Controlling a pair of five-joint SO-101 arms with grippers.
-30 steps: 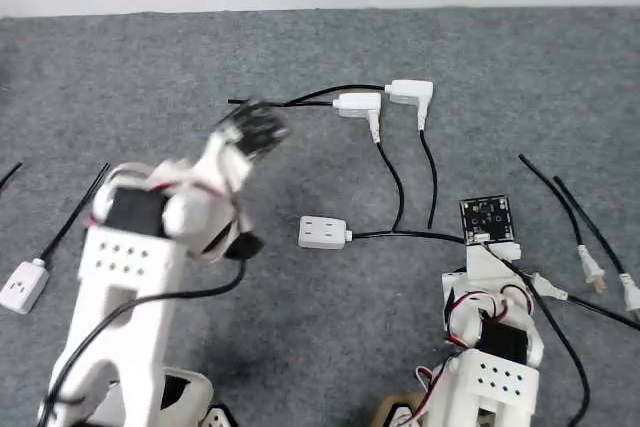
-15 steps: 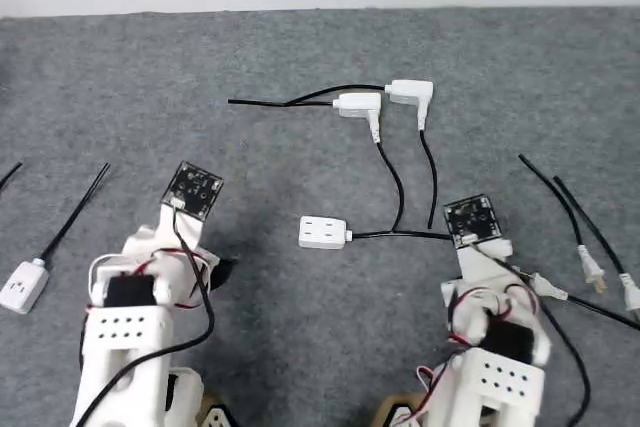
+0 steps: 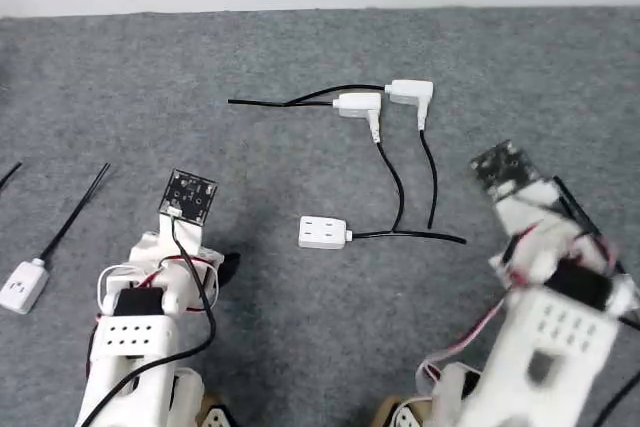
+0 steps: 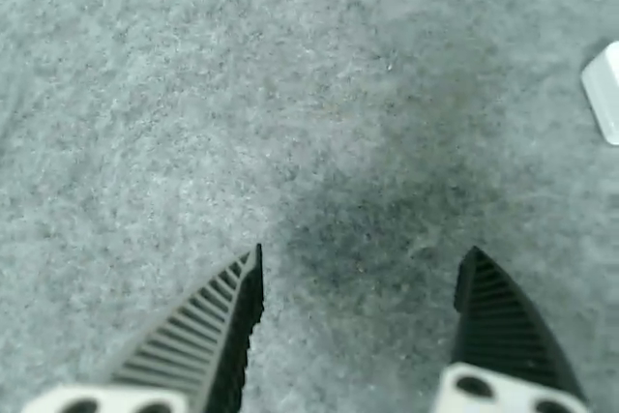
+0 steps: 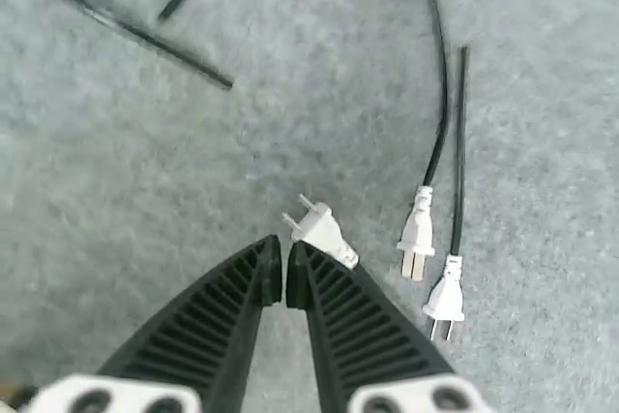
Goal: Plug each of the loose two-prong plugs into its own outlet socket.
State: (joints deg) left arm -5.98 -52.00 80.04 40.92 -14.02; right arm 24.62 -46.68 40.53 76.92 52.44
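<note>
Left pincer (image 4: 364, 268) wide open above grey table (image 4: 193, 94), white socket block (image 4: 604, 94) nearby. Right pincer (image 5: 285, 256) fully closed, gripping nothing, moving above table near one loose plug (image 5: 319, 228); second plug (image 5: 417, 236) and third plug (image 5: 444, 302) lie near it, side by side, cords (image 5: 443, 113) trailing away.

On the fuzzy grey tabletop (image 3: 520, 57) lie a middle socket (image 3: 322, 232), a left socket (image 3: 22, 285), two far white pieces (image 3: 358, 104) side by side, and three loose plugs (image 5: 416, 234) with black cords (image 5: 440, 94).
</note>
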